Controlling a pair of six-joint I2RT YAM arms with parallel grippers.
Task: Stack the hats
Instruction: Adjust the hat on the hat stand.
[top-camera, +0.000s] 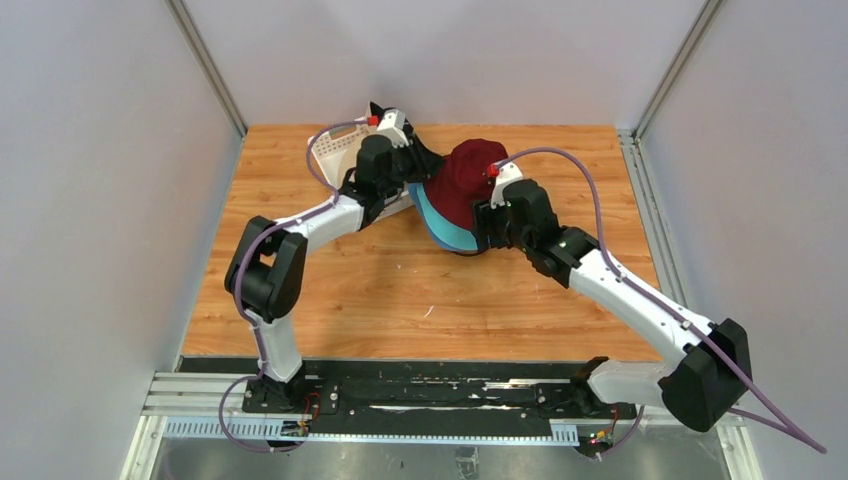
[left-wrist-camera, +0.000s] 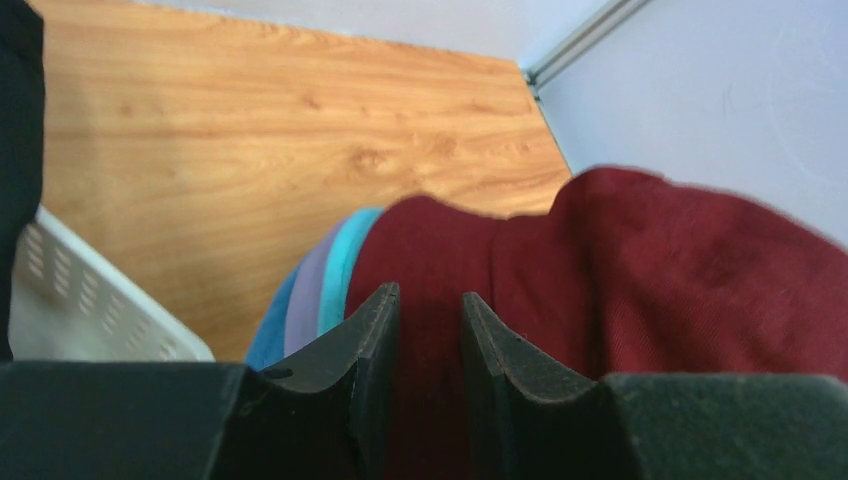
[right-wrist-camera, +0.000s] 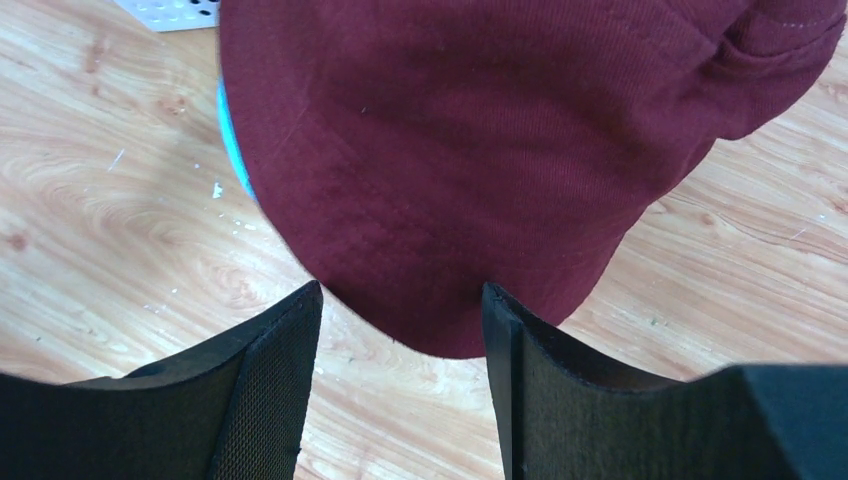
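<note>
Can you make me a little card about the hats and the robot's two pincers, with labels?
Top hat: dark red hat, on the pile
Under it: edges of teal hat, lavender hat, blue hat
Left pincer: narrow gap, red cloth in it; grip unclear
Right pincer: open, astride the dark red hat's brim
Nearby: white basket
Underneath: wooden table

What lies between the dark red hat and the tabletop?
A teal hat, a lavender hat and a blue hat: their edges show under the dark red hat in the left wrist view.
</note>
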